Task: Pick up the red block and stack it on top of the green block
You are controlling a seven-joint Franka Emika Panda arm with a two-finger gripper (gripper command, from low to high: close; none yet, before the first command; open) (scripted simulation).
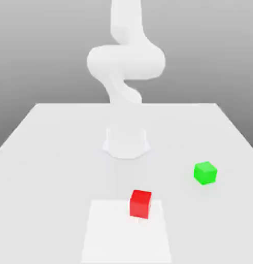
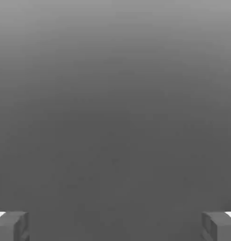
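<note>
At five o'clock on the table [image 1: 56,170], from the exterior view, lies the red block [image 1: 140,204]. The green block [image 1: 205,173] is at four o'clock, apart from it. The claw [image 2: 115,227] is released, holding nothing.

In the hand view, you see the gripper [image 2: 115,227] with its two fingertips [image 2: 12,227] wide apart at opposite edges. Between and beyond them, you observe a plain dark-grey expanse, paler toward one edge, possibly background.
</note>
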